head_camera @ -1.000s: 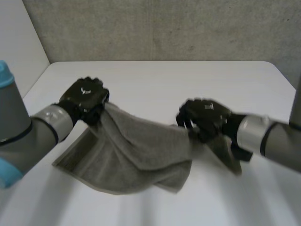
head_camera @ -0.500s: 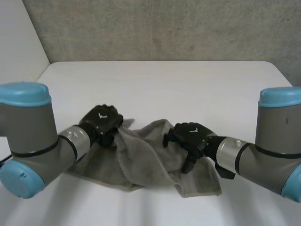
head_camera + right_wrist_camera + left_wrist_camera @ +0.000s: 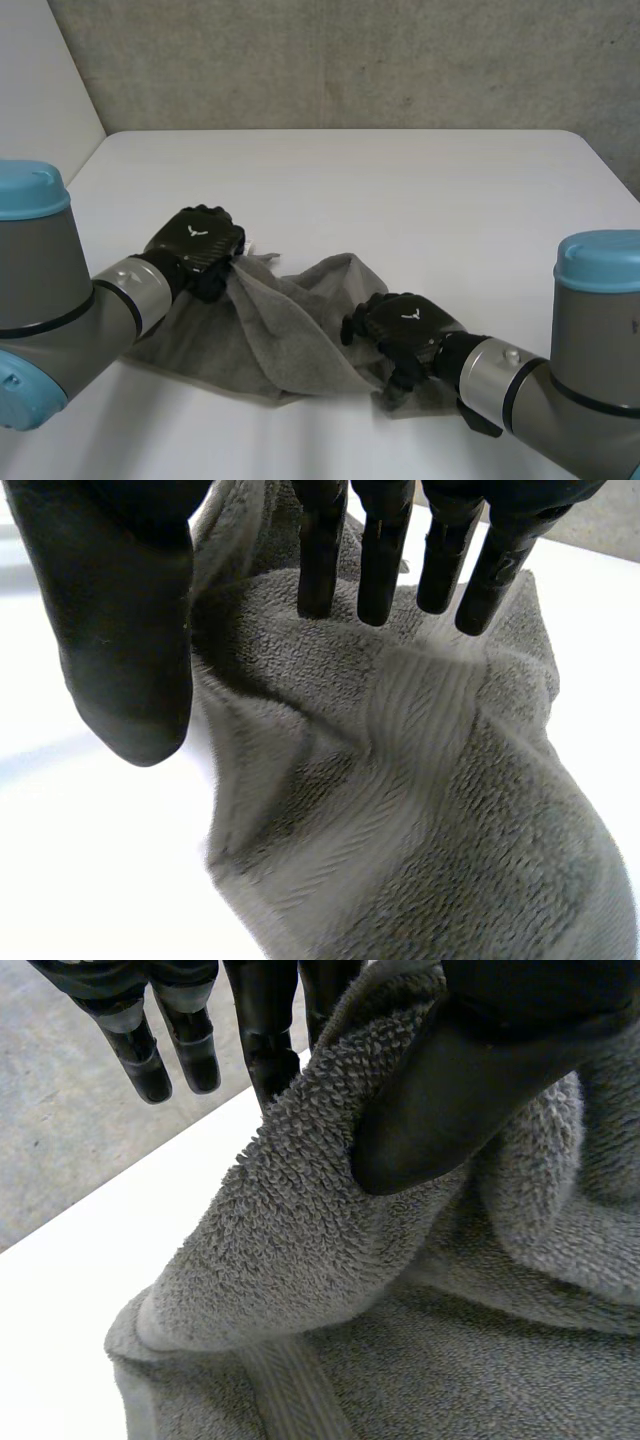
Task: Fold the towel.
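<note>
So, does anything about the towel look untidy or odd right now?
The towel is bunched and creased on the table, not flat; a raised fold runs from the left hand, which pinches it, towards the right hand.

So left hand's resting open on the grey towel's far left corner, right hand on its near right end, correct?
Not open. The left hand is shut on the towel: its thumb pinches a fold of it, as the left wrist view shows. The rest holds: in the head view it is at the far left corner, and the right hand is on the near right end.
</note>
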Controlling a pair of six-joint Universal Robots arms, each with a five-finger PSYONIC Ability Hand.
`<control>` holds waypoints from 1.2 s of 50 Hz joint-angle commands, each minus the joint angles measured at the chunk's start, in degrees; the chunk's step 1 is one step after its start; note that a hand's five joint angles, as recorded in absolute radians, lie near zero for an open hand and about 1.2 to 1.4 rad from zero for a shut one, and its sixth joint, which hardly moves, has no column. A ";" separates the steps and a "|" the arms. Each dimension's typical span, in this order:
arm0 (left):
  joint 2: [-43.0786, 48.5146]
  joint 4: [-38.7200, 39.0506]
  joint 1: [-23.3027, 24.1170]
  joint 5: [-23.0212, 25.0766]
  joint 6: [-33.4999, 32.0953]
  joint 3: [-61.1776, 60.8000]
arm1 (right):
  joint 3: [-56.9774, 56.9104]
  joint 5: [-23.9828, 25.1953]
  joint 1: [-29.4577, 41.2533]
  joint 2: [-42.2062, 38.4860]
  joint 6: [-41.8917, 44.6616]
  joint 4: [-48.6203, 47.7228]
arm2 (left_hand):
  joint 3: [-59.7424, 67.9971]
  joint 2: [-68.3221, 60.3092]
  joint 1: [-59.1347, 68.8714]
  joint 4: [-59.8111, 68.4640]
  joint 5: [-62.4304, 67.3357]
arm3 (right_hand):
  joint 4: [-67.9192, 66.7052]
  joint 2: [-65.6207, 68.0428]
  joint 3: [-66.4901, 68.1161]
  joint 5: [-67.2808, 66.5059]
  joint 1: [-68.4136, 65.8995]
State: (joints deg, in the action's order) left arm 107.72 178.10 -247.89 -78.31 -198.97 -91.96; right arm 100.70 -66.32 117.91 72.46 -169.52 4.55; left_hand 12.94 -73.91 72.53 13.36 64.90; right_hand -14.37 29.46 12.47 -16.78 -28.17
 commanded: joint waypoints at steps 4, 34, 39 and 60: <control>0.30 -0.12 -2.78 0.00 2.36 0.38 | 1.52 -2.67 4.51 2.25 -5.20 -0.24 | -2.94 -6.09 7.47 -3.36 5.10 | 4.37 -5.24 -2.47 2.56 3.95; -8.23 -1.26 -4.27 1.05 6.05 -5.86 | -1.82 -4.34 0.74 7.35 -4.76 -4.90 | -2.94 -6.09 7.47 -3.36 5.10 | 4.37 50.54 -2.47 -53.22 -51.83; -10.34 -1.35 -4.18 1.14 5.79 -7.97 | -4.46 3.83 -2.69 8.05 -1.51 5.56 | -2.94 -6.09 7.47 -3.36 5.10 | 4.37 50.54 -2.47 -53.22 -51.83; 6.36 1.27 -1.82 -0.96 5.87 26.09 | -53.82 0.25 -5.68 -9.62 4.65 3.49 | -2.94 -6.09 7.47 -3.36 5.10 | 4.37 50.54 -2.47 -53.22 -51.83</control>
State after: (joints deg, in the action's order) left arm 112.15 177.42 -250.84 -78.17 -193.49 -78.86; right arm 63.65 -61.98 111.89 63.95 -163.44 14.15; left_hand 12.94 -73.87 73.07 13.36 64.90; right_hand -14.37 75.07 12.47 -66.53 -75.83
